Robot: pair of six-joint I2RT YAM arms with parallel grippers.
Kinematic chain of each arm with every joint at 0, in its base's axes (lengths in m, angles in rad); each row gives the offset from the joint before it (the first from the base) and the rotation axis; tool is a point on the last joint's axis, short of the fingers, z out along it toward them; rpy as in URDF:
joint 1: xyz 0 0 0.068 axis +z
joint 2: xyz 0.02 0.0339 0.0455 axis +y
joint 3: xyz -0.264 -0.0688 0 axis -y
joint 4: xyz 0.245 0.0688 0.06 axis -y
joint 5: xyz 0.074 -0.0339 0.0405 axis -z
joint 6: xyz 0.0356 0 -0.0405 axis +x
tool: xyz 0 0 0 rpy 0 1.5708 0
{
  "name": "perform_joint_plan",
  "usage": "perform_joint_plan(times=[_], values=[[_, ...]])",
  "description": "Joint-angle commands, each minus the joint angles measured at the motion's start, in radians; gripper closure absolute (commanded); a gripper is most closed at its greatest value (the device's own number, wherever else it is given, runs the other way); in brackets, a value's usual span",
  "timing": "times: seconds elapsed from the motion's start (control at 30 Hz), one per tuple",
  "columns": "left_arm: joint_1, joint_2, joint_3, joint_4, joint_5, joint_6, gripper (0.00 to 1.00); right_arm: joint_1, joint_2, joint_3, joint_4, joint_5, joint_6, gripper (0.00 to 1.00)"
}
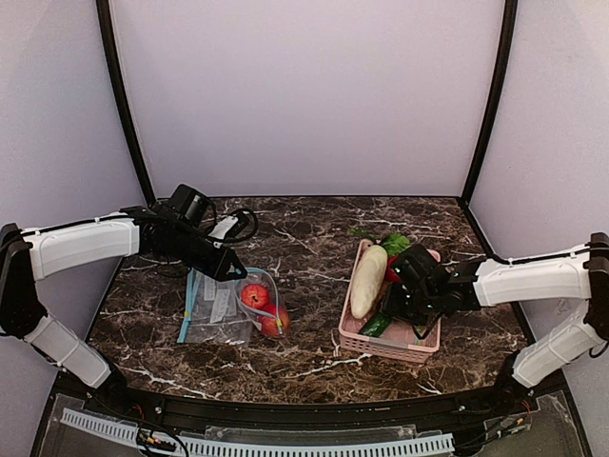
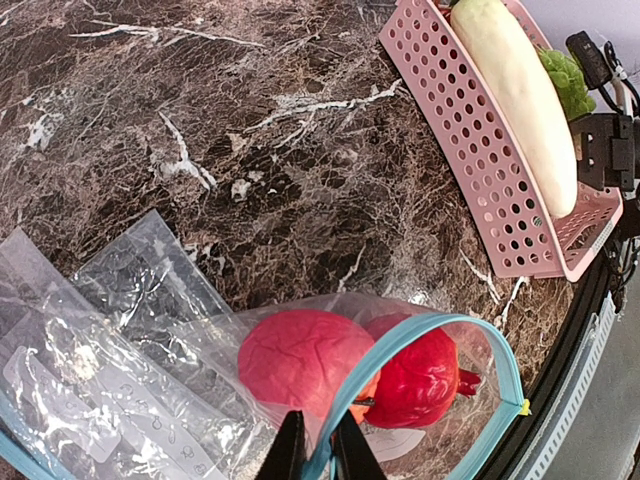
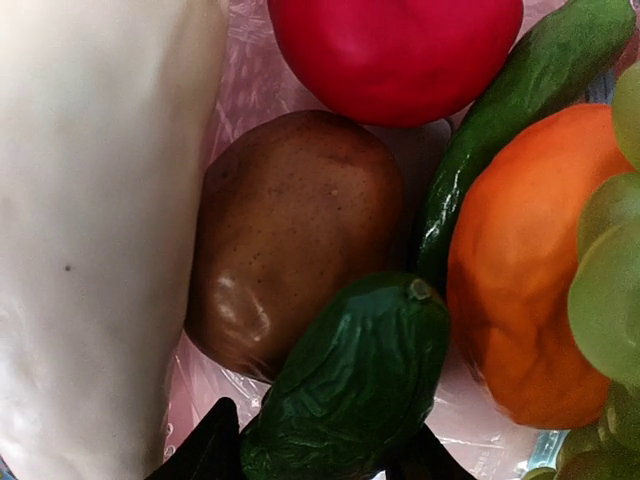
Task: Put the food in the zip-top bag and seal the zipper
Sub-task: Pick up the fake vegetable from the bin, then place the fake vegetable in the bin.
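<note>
Slim dark green cucumber (image 3: 350, 390), in pink plastic basket (image 1: 390, 347); near end flanked by right end effector (image 3: 315, 455), grip or gap not discernible; long axis ahead, slanting right; left end effector (image 2: 320, 448) clamped on light blue zipper strip (image 2: 445, 321) of clear plastic zip-top bag (image 2: 130, 330), well apart leftward

Soft even light, faint glare

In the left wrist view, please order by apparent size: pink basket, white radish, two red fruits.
Largest: pink basket.
Next: white radish.
Smallest: the two red fruits; they look alike, so I do not rank them.
</note>
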Motion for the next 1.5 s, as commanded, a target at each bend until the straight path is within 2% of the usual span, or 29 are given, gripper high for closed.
perform_joint_plan(times=[0.0, 0.43, 0.67, 0.8, 1.03, 1.2, 1.3, 1.47], values=[[0.006, -0.022, -0.011, -0.009, 0.000, 0.001, 0.90, -0.005, -0.067, -0.014, 0.016, 0.029, -0.022, 0.66], [0.006, -0.016, -0.011, -0.013, 0.001, -0.001, 0.90, -0.005, -0.390, -0.086, -0.061, 0.150, -0.137, 0.74], [0.006, -0.015, -0.013, -0.008, 0.019, -0.002, 0.90, -0.004, -0.529, -0.059, -0.040, 0.090, -0.384, 0.77], [0.005, -0.013, -0.016, -0.003, 0.036, -0.004, 0.90, -0.004, -0.588, -0.040, -0.014, -0.010, -0.528, 0.76], [0.003, -0.010, -0.022, 0.020, 0.105, -0.005, 0.90, 0.000, -0.605, 0.016, 0.005, -0.239, -0.713, 0.76], [-0.017, -0.001, -0.023, 0.031, 0.152, -0.002, 0.90, 0.026, -0.583, 0.060, 0.042, -0.374, -0.787, 0.75], [-0.036, 0.002, -0.024, 0.038, 0.171, 0.000, 0.90, 0.057, -0.547, 0.095, 0.059, -0.390, -0.798, 0.75], [-0.047, 0.005, -0.023, 0.042, 0.175, -0.002, 0.90, 0.164, -0.441, 0.168, 0.108, -0.310, -0.782, 0.75]])
